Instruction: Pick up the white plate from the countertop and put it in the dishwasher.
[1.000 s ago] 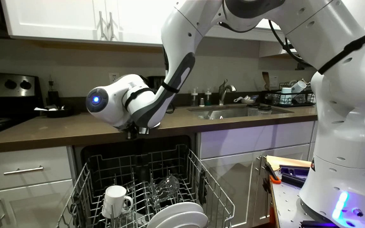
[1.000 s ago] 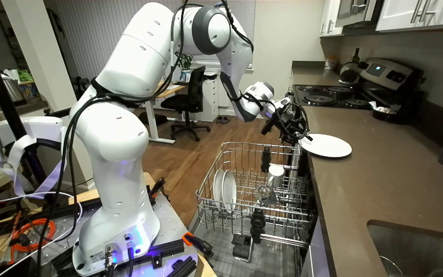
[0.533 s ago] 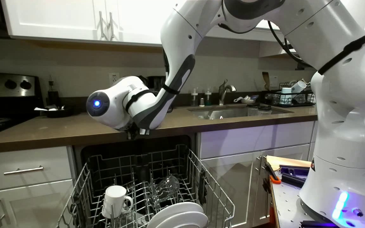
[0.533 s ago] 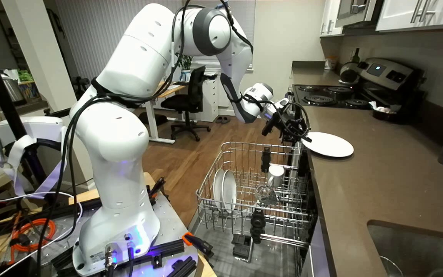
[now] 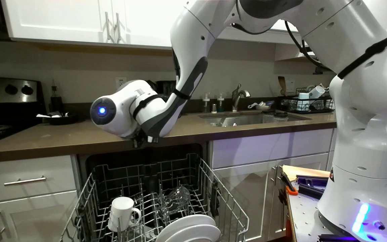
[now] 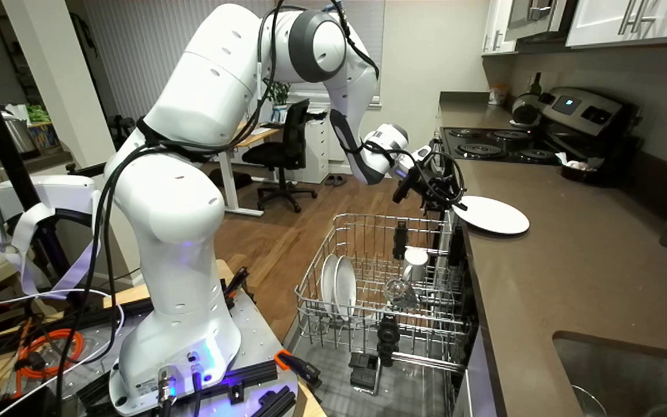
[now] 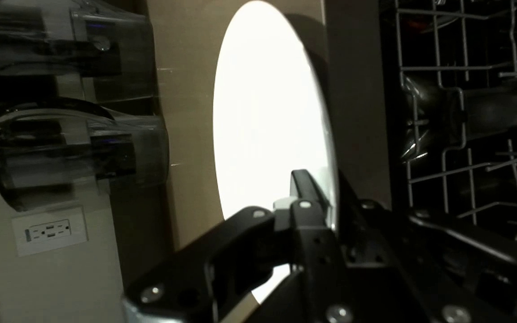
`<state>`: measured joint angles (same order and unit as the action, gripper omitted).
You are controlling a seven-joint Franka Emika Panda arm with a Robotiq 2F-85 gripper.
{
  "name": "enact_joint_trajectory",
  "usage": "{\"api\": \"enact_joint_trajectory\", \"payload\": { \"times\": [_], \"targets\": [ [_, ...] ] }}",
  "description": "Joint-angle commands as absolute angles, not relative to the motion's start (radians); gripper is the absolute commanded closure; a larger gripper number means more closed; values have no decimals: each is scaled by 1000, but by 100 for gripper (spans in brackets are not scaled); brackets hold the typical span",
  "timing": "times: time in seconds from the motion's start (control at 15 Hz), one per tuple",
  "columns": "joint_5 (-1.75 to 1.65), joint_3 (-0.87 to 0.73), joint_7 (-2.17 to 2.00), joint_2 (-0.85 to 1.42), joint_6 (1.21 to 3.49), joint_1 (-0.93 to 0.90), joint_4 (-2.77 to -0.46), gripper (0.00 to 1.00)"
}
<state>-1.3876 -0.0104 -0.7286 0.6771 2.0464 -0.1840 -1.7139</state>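
White round glossy dinner plate (image 6: 493, 215) is at the front edge of the dark brown, smooth worktop (image 6: 576, 255); whether any part of it touches that surface I cannot tell. A steel sink (image 5: 247, 118) is set into the worktop; farther along comes a black cooktop with coil burners (image 6: 501, 144), and white cabinets (image 5: 59, 18) hang overhead. A brown wooden floor (image 6: 275, 249) runs back to a black office chair (image 6: 294, 136). Under the worktop stands the open dishwasher (image 5: 180, 151), dark inside, its grey wire rack (image 5: 246, 222) bearing a white handled mug (image 5: 118, 213), a clear glass (image 5: 178, 198) and two upright white plates (image 6: 345, 286). Black jaws are closed on the dinner plate's dishwasher-side rim, one jaw across its face, the other partly hidden behind.
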Motion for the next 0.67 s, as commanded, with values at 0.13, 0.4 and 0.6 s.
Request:
{"api": "enact_joint_trajectory", "payload": {
  "times": [0.13, 0.4, 0.6],
  "targets": [
    [-1429, 2, -771, 583, 1989, -195, -1804, 93],
    [-1462, 12, -830, 526, 1958, -206, -1871, 93],
    [-1499, 33, -881, 469, 1921, -212, -1942, 93]
  ]
}}
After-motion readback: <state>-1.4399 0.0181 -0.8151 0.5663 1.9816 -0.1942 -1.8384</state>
